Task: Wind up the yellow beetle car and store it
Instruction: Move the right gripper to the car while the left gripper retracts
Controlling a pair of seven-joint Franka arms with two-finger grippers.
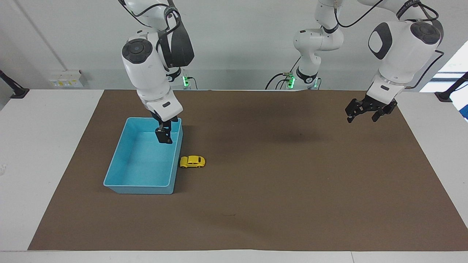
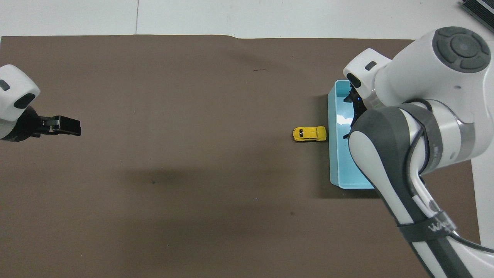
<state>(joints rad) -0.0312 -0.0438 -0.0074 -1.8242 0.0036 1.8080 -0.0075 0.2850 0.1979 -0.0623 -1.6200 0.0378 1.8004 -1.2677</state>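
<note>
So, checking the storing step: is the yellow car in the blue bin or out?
Out. The yellow beetle car stands on its wheels on the brown mat, beside the blue bin, whose visible floor is bare.

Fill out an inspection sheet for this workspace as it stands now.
Surface: brown mat on a white table.
Job's things: yellow beetle car on the mat beside the blue bin, touching nothing; bin holds nothing.
Clutter: nothing seen.
Grippers: right gripper open, over the bin's corner nearest the car; left gripper open, empty, over the mat at its own end.
Cables: black leads at the arm bases.
Surroundings: wall sockets.
</note>
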